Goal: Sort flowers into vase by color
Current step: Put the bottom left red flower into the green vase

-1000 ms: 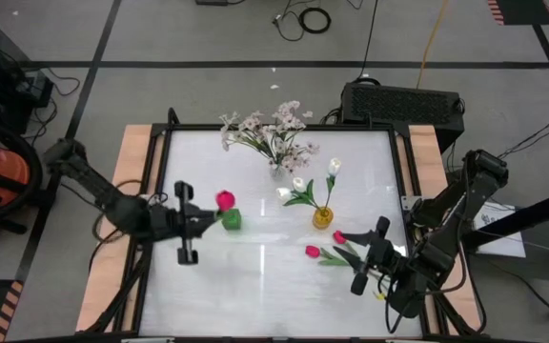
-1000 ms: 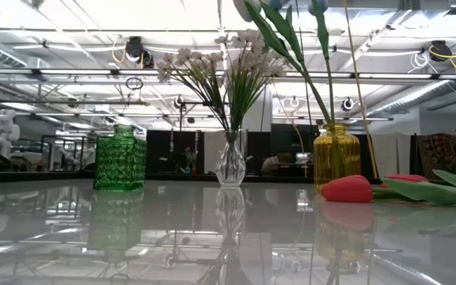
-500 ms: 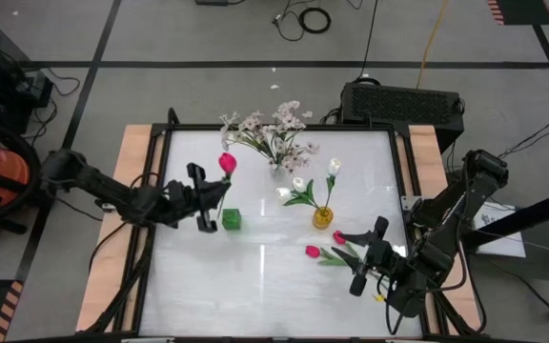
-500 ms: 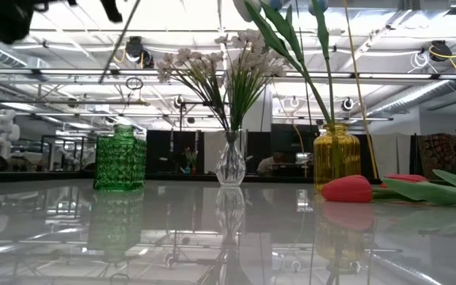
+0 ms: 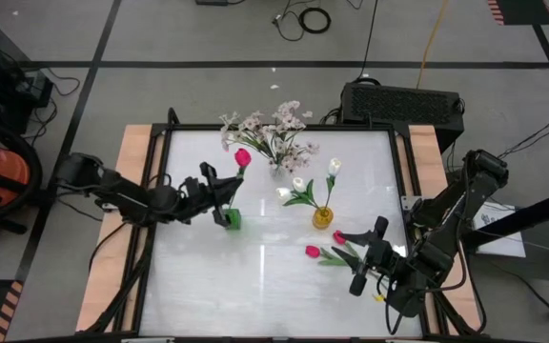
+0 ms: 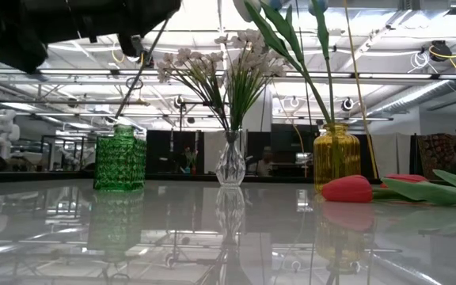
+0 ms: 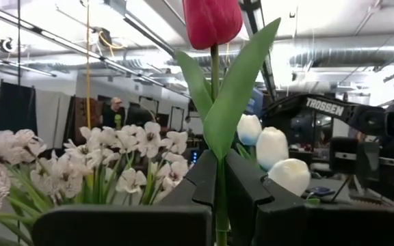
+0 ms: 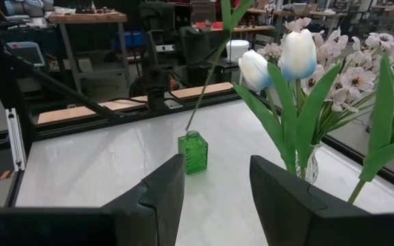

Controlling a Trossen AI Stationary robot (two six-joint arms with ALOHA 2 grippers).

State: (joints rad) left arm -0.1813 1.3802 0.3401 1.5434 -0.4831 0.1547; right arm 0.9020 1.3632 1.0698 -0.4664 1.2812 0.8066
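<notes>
My left gripper is shut on a magenta-pink tulip, just left of the green vase. The tulip's stem runs down into that vase's mouth. White tulips stand in the yellow vase. Sprays of pale blossoms stand in the clear vase. Two more pink tulips lie flat on the table near the right edge. My right gripper is open and hovers just right of them. My left gripper pinches the pink tulip's stem between its two fingers, below the long leaf and the bloom. The fingers come from the table's left, across the stem. The tulip stands nearly upright, leaning a little, with its lower end at the green vase's mouth.
The three vases stand in a loose row across the table's middle and far part. The white table top has free room along its near side. A black box sits beyond the far edge. People show in the room behind.
My left gripper has moved toward the table's right and far side, up to the green vase, and has turned. The pink tulip has stayed nearly upright, tilting only a little, with its lower stem end now at the vase's mouth.
</notes>
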